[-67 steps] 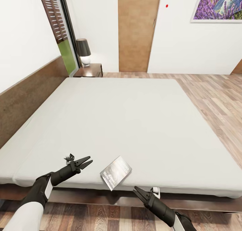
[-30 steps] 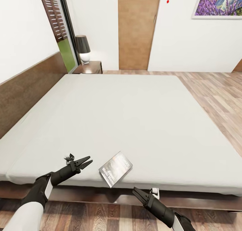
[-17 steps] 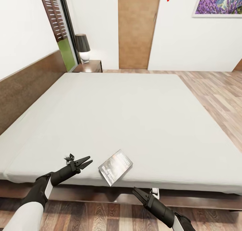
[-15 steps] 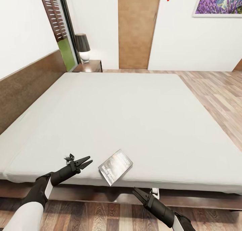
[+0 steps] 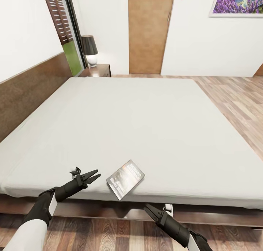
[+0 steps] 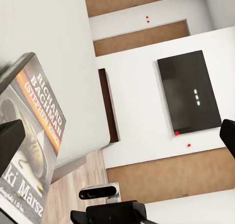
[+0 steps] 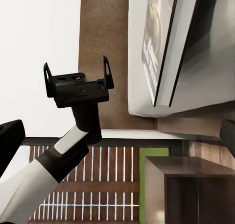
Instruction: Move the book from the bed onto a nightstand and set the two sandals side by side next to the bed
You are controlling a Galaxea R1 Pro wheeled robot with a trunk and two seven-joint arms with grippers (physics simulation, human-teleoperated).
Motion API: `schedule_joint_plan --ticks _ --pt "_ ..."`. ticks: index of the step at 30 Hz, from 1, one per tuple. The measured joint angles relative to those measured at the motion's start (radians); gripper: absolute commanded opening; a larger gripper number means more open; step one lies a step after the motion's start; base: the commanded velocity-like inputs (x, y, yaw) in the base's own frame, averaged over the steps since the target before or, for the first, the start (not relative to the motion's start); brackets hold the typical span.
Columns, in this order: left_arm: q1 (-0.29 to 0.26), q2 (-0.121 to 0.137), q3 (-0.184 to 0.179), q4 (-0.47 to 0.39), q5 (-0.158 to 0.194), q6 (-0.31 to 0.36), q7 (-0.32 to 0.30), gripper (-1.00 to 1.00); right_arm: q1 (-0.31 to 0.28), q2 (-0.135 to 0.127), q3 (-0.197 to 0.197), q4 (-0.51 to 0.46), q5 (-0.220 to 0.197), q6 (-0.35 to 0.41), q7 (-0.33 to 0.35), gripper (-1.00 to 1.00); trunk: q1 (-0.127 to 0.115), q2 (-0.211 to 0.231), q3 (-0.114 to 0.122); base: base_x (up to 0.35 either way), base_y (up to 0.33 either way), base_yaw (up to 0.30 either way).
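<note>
Left gripper (image 5: 95, 176), jaws parted and empty, is held at nine o'clock of the book (image 5: 125, 179) on the bed (image 5: 146, 126); a book pickup is judged next, requiring closer reach.

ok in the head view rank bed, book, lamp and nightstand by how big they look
1. bed, by far the largest
2. book
3. lamp and nightstand look about alike; both stand far from the camera, so their true sizes against the book are unsure.

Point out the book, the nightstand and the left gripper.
book (image 5: 125, 179), head view, middle of its cover.
nightstand (image 5: 99, 71), head view, on its dark top beside the lamp.
left gripper (image 5: 95, 175), head view, between its two fingertips.
</note>
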Motion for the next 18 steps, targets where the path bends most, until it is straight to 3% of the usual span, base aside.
schedule_joint_plan --ticks 10,12,13,14,18 --pt "0.000 -0.005 -0.004 -0.019 0.000 -0.002 0.000 1.00 0.000 0.000 0.000 0.001 0.002 -0.001 -0.001 1.00 0.000 0.000 0.000 0.000 0.000 0.000" --pt "-0.001 -0.019 -0.007 -0.075 -0.001 0.002 0.000 1.00 0.001 0.000 0.000 0.001 0.002 -0.001 -0.001 1.00 0.000 0.000 0.000 0.000 0.000 0.000" --pt "-0.005 -0.043 -0.011 -0.142 -0.004 0.013 0.000 1.00 0.000 0.000 0.001 0.001 0.002 -0.001 -0.001 1.00 0.000 0.000 0.000 0.000 0.000 0.000" --pt "-0.007 -0.050 -0.014 -0.165 -0.005 0.021 0.000 1.00 0.000 0.000 0.001 0.001 0.002 -0.002 -0.002 1.00 0.000 0.000 0.000 0.000 0.000 0.000" --pt "-0.015 -0.075 -0.064 -0.331 -0.009 0.134 0.008 1.00 0.000 0.004 0.001 0.002 0.002 -0.001 -0.003 1.00 0.000 0.000 0.000 0.000 0.000 0.000"
